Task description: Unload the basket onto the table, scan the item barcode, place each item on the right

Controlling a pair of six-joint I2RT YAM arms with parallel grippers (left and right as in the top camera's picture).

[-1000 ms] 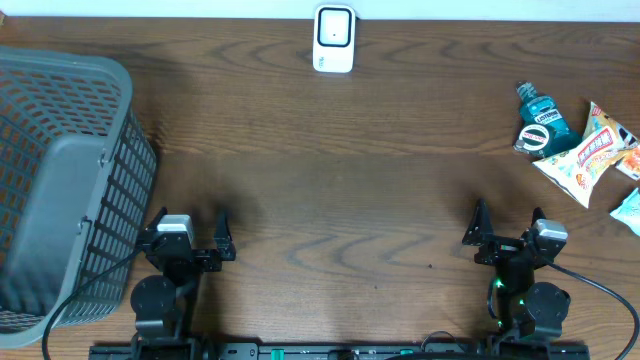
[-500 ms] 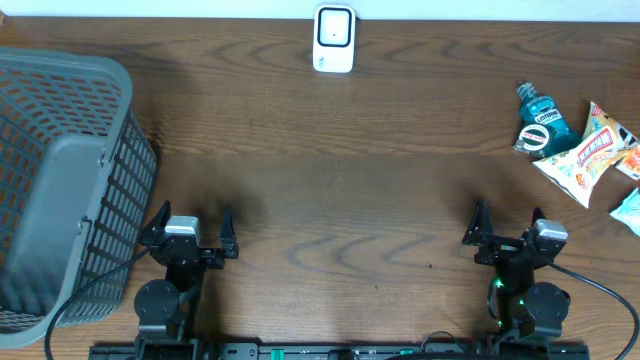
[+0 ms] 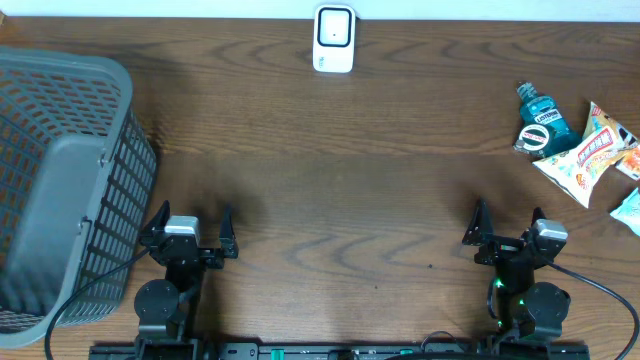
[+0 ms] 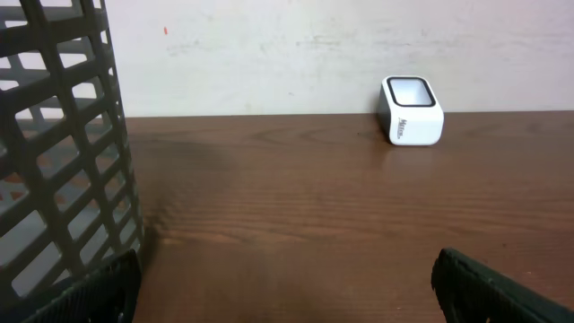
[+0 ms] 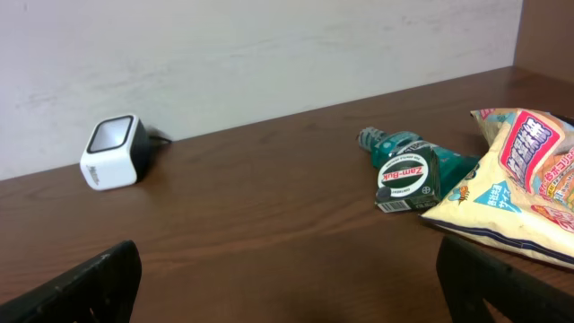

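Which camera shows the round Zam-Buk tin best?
The right wrist view: the Zam-Buk tin is close and its label is readable. Overhead, it looks tiny at the far right, with the lettering unclear. The left wrist view misses it.

The dark brown wooden table (image 3: 350, 170) shows wavy grain. On it, the white box-shaped plastic scanner (image 3: 333, 39) has a black-framed pale window. The grey plastic basket (image 3: 60, 180) is an open square lattice. The plastic bottle (image 3: 540, 112) is translucent teal. The small dark pack (image 5: 405, 179) bears a round green-and-white label. The crinkled snack bag (image 3: 582, 160) is yellow with red lettering.
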